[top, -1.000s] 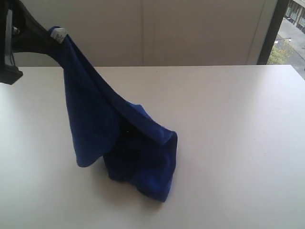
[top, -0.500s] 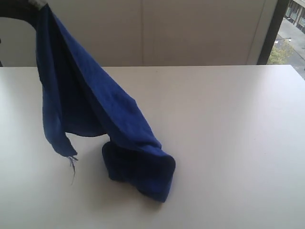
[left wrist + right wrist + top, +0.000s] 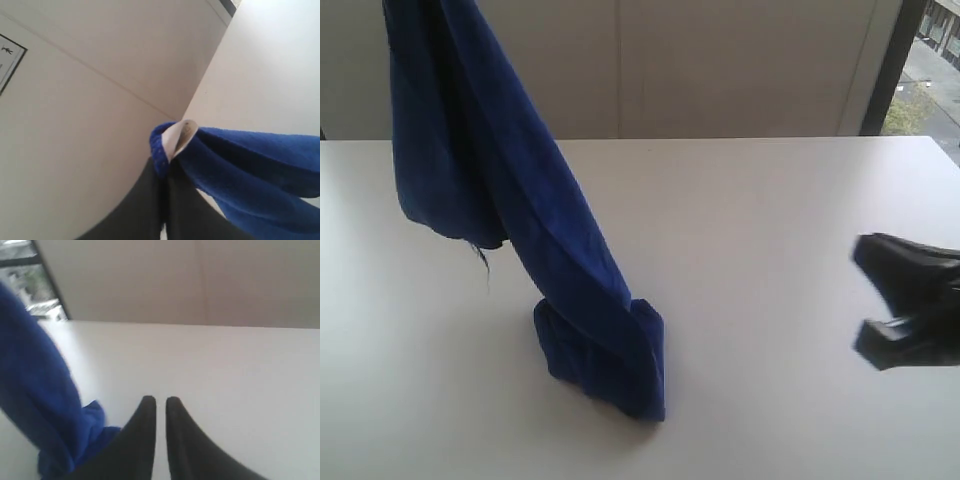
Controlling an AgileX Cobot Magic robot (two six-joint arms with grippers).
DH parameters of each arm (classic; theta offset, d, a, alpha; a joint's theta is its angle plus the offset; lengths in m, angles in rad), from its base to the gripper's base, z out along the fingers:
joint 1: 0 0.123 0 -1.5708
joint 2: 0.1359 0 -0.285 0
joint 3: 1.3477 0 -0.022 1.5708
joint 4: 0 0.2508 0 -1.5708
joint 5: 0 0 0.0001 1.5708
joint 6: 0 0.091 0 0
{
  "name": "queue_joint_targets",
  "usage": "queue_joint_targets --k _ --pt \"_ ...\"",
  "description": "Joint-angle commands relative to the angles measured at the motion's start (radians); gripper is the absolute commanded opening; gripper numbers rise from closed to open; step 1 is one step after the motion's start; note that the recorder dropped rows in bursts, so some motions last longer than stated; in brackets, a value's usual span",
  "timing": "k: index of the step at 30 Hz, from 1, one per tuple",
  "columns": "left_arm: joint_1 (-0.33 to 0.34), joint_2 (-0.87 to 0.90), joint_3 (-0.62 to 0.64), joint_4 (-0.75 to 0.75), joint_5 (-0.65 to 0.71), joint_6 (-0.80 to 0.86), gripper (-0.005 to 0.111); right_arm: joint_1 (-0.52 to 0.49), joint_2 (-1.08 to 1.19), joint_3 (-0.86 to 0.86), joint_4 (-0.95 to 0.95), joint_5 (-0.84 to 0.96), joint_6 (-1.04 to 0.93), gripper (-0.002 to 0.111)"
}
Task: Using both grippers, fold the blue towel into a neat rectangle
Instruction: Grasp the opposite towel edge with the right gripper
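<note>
The blue towel [image 3: 560, 260] hangs high on the left from the left gripper [image 3: 165, 172], its fingers clamped on the corner with the white label [image 3: 181, 134] — the lower end lies bunched on the table [image 3: 770, 200]. The right gripper [image 3: 868, 300] is slightly parted, empty. Soft and limp, the cloth will likely sag — its dangling free corner looks the best hold.

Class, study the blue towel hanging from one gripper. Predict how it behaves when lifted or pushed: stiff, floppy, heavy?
Probably very floppy: the blue towel hangs limp from the left gripper, its lower end crumpled on the table. Likely light, since one pinched corner carries it. Pushed, it would probably bunch rather than slide.
</note>
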Motion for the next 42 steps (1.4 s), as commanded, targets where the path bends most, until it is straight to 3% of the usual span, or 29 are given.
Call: queue_joint_targets --k 1,4,11,14,22,25,35,42 --pt "-0.005 -0.007 -0.03 -0.003 -0.009 -0.014 0.0 0.046 0.303 -0.102 -0.414 -0.245 0.154 0.039" --pt "-0.005 -0.007 -0.033 0.035 -0.002 -0.014 0.0 0.068 0.503 -0.151 -0.569 -0.39 0.189 0.059" --pt "-0.005 -0.007 -0.033 0.078 0.0 -0.014 0.0 0.163 0.767 -0.225 -0.584 -0.441 0.078 0.059" --pt "-0.005 -0.007 -0.033 0.097 0.0 -0.014 0.0 0.229 0.829 -0.28 -0.581 -0.246 0.08 0.059" --pt "-0.005 -0.007 -0.033 0.097 -0.002 -0.014 0.0 0.29 0.933 -0.397 -0.544 -0.148 0.082 0.056" --pt "-0.005 -0.007 -0.033 0.106 -0.002 -0.014 0.0 0.303 0.958 -0.415 -0.544 -0.12 0.1 0.05" --pt "-0.005 -0.009 -0.033 0.165 -0.002 -0.019 0.0 0.306 0.971 -0.421 -0.544 0.011 0.12 0.002" --pt "-0.005 -0.009 -0.033 0.277 0.042 -0.069 0.0 0.306 0.799 -0.435 -0.547 0.316 0.124 0.0"
